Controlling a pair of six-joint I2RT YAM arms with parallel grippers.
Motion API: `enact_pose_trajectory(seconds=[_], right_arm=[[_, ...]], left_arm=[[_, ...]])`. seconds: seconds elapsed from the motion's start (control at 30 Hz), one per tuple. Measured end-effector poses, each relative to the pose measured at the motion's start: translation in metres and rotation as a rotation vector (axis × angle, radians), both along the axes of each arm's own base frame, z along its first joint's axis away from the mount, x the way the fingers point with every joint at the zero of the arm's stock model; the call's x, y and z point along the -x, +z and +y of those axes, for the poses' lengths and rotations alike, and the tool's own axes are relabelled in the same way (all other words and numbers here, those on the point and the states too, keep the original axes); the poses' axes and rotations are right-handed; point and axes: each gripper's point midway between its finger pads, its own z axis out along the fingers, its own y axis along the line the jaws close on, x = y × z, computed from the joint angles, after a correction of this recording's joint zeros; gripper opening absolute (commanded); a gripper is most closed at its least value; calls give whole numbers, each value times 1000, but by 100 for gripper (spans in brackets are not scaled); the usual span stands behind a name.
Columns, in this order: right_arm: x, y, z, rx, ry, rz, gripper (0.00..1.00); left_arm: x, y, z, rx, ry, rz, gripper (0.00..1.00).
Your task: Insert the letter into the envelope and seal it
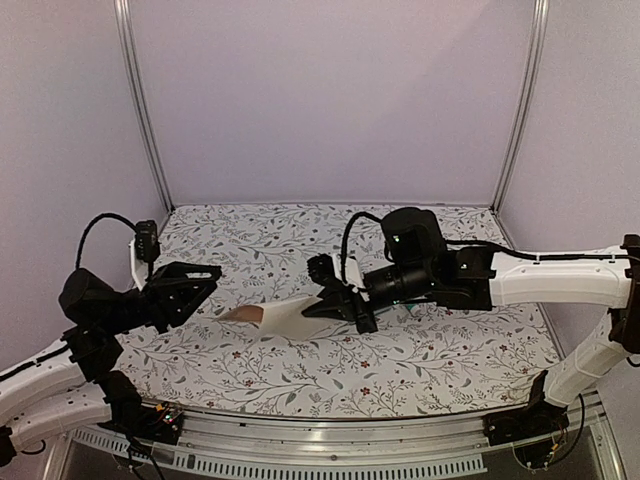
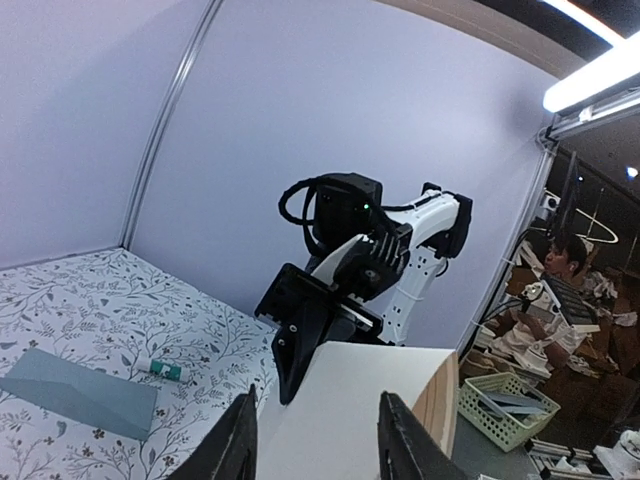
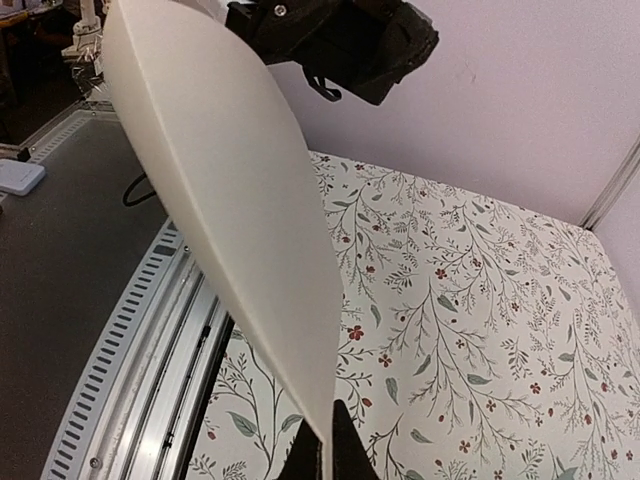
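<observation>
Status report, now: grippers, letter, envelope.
Copy: right gripper shut on the letter, off the table. Jaws of left gripper apart at its other end, grip unclear. Flat on the table: the envelope, glue stick beside it. Nothing seen blocking.

Mounted high behind the arm bases at 6 o'clock, the top camera looks down over the whole floral table to the back wall at 12 o'clock. The left wrist camera sits low and close, facing 3 o'clock toward the right arm. The right wrist camera, almost against the letter, faces 9 o'clock toward the left arm and the near rail; all three views share the letter at mid-table.
</observation>
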Motion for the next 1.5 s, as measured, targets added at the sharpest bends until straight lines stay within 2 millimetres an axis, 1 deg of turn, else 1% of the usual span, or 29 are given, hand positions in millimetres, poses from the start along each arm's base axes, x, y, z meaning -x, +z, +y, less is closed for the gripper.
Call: enact_pose_trajectory(seconds=[0.1,0.17,0.23,0.3,0.33,0.4,0.47,0.5,0.6,0.7,0.77,0.93,1.1,1.3,1.5], right_arm=[[5,4,-3,-6,32,-32,2],[9,8,-6,-11,53,-54,2],[13,12,-10,-15,72,-70,1],[15,15,-13,-17,82,-83,2],[16,17,-14,-17,87,-90,2],[17,18,-16,-18,91,-98,2],[18,19,-17,-15,93,-101,2],[18,19,-18,-12,93,-100,2],[20,19,-20,-6,94,-96,2],[21,21,-21,-6,98,-91,2],[22,25,-20,-14,103,-90,2],[28,32,-22,-34,131,-80,3],[34,41,-23,-54,156,-61,3],[36,48,-22,-67,159,-36,5],[32,64,-16,-83,150,-18,5]], left_arm=[[-7,-11,-16,-52,-54,49,41],[-10,-19,-27,-85,-102,75,43],[-10,-33,-39,-127,-157,114,49],[-4,-43,-49,-161,-210,128,57],[1,-45,-54,-173,-238,124,60],[13,-44,-63,-186,-288,100,69],[23,-38,-70,-189,-325,61,77],[28,-34,-73,-187,-342,41,82],[39,-31,-77,-189,-370,-10,91],[47,-33,-82,-204,-389,-39,92],[49,-36,-86,-219,-394,-47,92],[39,-45,-99,-267,-366,-34,92],[30,-57,-103,-306,-322,-13,91],[25,-60,-106,-322,-301,-8,90],[24,-65,-113,-340,-305,-3,90]])
